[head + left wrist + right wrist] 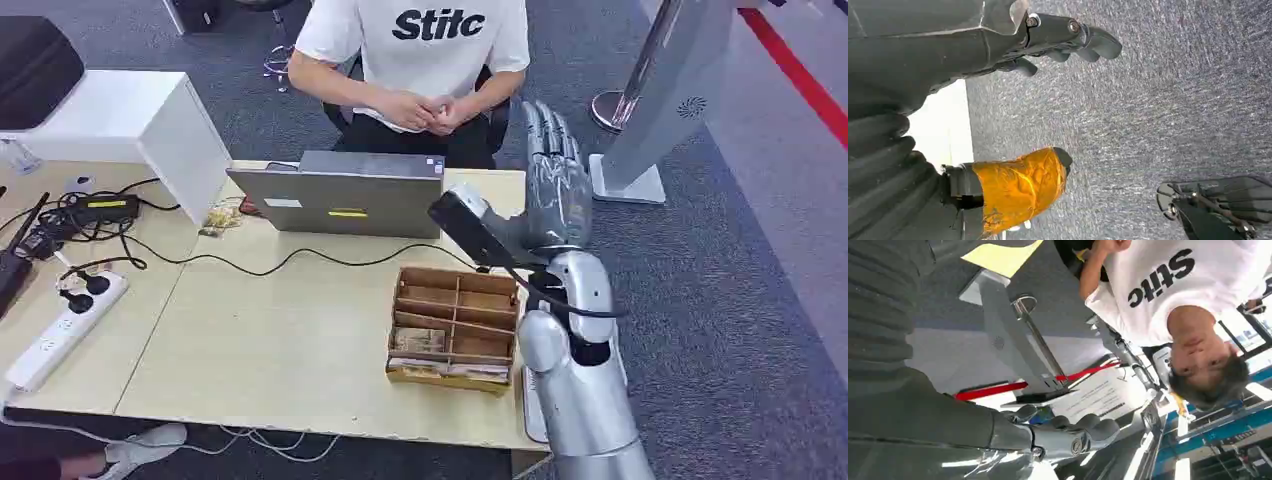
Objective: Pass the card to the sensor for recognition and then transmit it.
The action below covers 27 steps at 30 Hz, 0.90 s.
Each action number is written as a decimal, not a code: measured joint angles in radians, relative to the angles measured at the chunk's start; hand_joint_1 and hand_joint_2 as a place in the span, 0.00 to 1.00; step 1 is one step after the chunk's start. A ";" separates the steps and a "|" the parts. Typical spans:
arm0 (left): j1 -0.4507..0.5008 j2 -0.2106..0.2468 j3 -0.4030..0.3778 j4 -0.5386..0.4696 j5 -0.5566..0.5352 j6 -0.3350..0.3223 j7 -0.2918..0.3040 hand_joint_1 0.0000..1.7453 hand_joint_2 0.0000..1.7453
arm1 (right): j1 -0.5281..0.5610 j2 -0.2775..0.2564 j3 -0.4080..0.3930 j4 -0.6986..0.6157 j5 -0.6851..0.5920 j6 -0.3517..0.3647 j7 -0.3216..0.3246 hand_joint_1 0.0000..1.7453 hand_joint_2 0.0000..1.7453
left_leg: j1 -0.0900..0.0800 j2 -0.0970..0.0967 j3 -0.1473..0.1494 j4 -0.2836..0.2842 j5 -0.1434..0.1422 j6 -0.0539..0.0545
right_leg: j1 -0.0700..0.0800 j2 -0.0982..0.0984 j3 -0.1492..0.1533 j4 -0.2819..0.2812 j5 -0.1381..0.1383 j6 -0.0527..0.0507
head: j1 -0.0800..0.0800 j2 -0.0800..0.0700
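A wooden compartment box (455, 325) stands near the table's right front, with cards (420, 341) lying in its nearer slots. Just behind it the black camera on my right wrist tilts up, right of the laptop. My right hand (556, 182) is raised upright just right of the camera, fingers (1070, 432) straight and close together, with nothing in them. My left hand (1058, 37) hangs over the grey carpet; its fingers stand apart from the orange-taped thumb (1018, 187) and hold nothing.
A person in a white shirt (420, 45) sits behind the table, hands clasped. An open grey laptop (340, 195), a white box (150, 125), a power strip (62, 332) and cables (90, 215) occupy the table's back and left. A grey stand (655, 110) rises at the right.
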 joint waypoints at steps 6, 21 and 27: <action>-0.001 0.000 0.003 0.000 -0.019 -0.002 0.006 0.00 1.00 | -0.044 0.009 0.021 0.057 0.042 0.008 0.027 0.00 1.00 | 0.000 0.000 0.000 0.000 0.000 0.000 | 0.000 0.000 0.000 0.000 0.000 0.000 | 0.000 0.000; -0.002 0.000 0.017 0.000 -0.036 -0.001 0.006 0.00 1.00 | -0.059 0.015 0.021 0.122 0.045 -0.001 0.026 1.00 1.00 | 0.000 0.000 0.000 0.000 0.000 0.000 | 0.000 0.000 -0.001 0.000 0.000 0.000 | 0.000 0.000; -0.002 0.000 0.018 0.000 -0.041 0.000 0.006 0.00 1.00 | -0.057 0.015 0.011 0.124 0.009 -0.002 0.014 1.00 1.00 | 0.000 0.000 0.000 0.000 0.000 0.000 | 0.000 0.000 -0.001 0.000 0.000 0.000 | 0.000 0.000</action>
